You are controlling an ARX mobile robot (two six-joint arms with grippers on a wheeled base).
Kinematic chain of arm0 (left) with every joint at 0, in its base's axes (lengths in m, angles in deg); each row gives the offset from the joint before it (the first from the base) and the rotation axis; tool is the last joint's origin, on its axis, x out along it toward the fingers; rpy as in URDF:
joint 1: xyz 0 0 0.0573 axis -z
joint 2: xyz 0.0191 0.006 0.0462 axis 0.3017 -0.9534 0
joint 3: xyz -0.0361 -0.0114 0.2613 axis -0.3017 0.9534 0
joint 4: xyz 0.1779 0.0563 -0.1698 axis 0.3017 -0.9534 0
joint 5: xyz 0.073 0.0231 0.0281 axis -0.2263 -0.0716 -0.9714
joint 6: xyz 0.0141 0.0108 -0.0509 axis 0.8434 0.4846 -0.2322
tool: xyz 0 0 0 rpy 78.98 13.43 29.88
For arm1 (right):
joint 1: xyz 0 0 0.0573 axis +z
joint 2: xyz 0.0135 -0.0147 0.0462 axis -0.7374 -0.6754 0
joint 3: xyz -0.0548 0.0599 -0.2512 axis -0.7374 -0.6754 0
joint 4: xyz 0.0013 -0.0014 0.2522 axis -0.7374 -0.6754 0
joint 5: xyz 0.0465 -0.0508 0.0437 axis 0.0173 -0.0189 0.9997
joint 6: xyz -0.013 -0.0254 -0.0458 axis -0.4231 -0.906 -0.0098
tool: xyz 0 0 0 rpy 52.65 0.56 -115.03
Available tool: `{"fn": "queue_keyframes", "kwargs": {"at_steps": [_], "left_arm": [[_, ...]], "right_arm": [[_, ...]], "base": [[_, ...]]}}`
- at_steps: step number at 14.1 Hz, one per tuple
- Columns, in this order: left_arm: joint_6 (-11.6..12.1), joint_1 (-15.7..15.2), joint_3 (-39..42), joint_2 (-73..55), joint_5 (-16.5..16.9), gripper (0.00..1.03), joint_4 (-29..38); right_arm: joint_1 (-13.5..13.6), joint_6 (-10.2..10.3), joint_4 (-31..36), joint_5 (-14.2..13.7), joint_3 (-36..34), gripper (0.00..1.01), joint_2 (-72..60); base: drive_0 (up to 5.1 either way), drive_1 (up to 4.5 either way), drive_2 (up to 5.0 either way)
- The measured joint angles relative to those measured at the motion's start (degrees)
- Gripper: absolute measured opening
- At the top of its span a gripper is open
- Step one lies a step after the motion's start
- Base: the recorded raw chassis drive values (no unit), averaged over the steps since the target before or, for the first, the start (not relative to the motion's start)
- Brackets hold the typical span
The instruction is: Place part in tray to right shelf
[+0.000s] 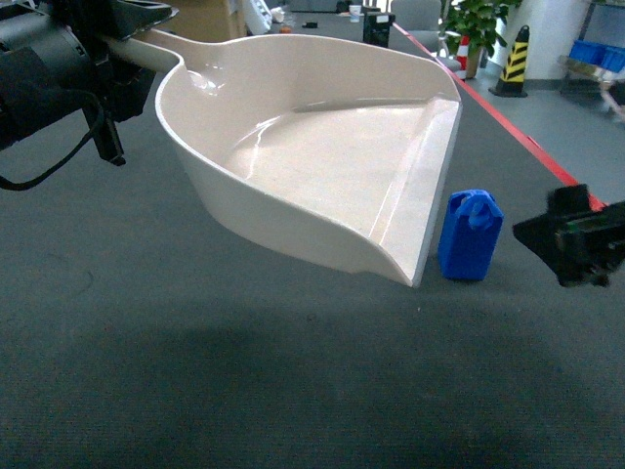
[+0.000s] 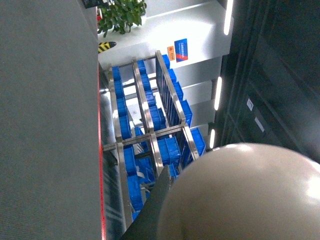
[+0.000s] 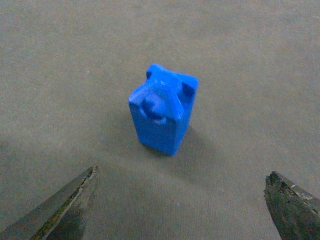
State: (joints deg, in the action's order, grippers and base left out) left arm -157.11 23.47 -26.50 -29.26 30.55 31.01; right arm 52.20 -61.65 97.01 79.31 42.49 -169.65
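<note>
The beige tray (image 1: 322, 166) hangs tilted above the grey table, its flat lip facing right. My left gripper (image 1: 135, 47) is shut on the tray's handle at the top left. In the left wrist view the tray's rounded back (image 2: 245, 195) fills the lower right beside one dark finger (image 2: 157, 207). The small blue part (image 1: 470, 235) stands upright on the table just right of the lip, apart from it. My right gripper (image 1: 566, 239) sits open to the right of the part. In the right wrist view the part (image 3: 162, 114) stands ahead of the open right gripper (image 3: 182, 200), outside its fingers.
A red stripe (image 1: 508, 122) marks the table's right edge. Beyond it, a stainless-steel shelf rack (image 2: 150, 125) holds several blue crates. A potted plant (image 1: 479, 24) and a yellow-black bollard (image 1: 513, 59) stand at the back right. Small items sit at the table's far end (image 1: 376, 24).
</note>
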Motion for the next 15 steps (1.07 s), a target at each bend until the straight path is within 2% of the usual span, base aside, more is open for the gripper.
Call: {"fn": "queue_keyframes", "kwargs": {"at_steps": [2, 3, 6, 7, 8, 10, 11, 12, 13, 14, 15], "left_arm": [[0.00, 0.00, 0.00, 0.00, -0.02, 0.12, 0.00], [-0.02, -0.02, 0.00, 0.00, -0.04, 0.12, 0.02], [0.04, -0.04, 0.02, 0.00, -0.26, 0.12, 0.00], [0.59, -0.02, 0.04, 0.00, -0.98, 0.12, 0.00], [1.49, -0.13, 0.04, -0.02, -1.09, 0.12, -0.26], [2.80, -0.17, 0.15, -0.04, -1.11, 0.12, -0.48], [2.75, -0.17, 0.15, -0.04, -1.09, 0.12, -0.46], [1.49, -0.13, 0.15, -0.04, -0.07, 0.12, 0.13], [0.37, 0.11, 0.15, -0.02, -0.07, 0.12, -0.07], [0.17, 0.09, 0.15, -0.02, -0.09, 0.12, 0.00], [0.17, 0.09, 0.15, -0.02, -0.09, 0.12, 0.00]], "right_arm": [[2.62, -0.42, -2.78, 1.42, 10.03, 0.98, -8.66], [3.89, -0.11, -4.61, 1.22, 14.88, 0.98, -13.46], [5.64, 0.79, -5.99, -3.45, 23.96, 0.98, -21.16], [6.29, 2.16, -7.02, -5.64, 27.06, 0.98, -23.67], [6.75, 3.08, -7.04, -8.00, 27.78, 0.88, -25.09], [7.32, 4.28, -5.51, -9.84, 27.15, 0.64, -26.10], [7.23, 4.83, -4.79, -10.58, 26.58, 0.55, -26.03], [6.84, 5.09, -3.61, -11.04, 25.53, 0.48, -25.59], [4.31, 6.58, -1.73, -10.75, 17.49, 0.47, -18.80], [3.58, 7.32, -3.61, -6.56, 6.84, 0.47, 5.92], [12.35, 12.00, -4.74, -3.56, 10.99, 0.47, 16.26]], "base": [[0.0, 0.00, 0.0], [0.0, 0.00, 0.0], [0.0, 0.00, 0.0], [0.0, 0.00, 0.0], [0.0, 0.00, 0.0], [0.0, 0.00, 0.0], [0.0, 0.00, 0.0], [0.0, 0.00, 0.0], [0.0, 0.00, 0.0], [0.0, 0.00, 0.0], [0.0, 0.00, 0.0]]}}
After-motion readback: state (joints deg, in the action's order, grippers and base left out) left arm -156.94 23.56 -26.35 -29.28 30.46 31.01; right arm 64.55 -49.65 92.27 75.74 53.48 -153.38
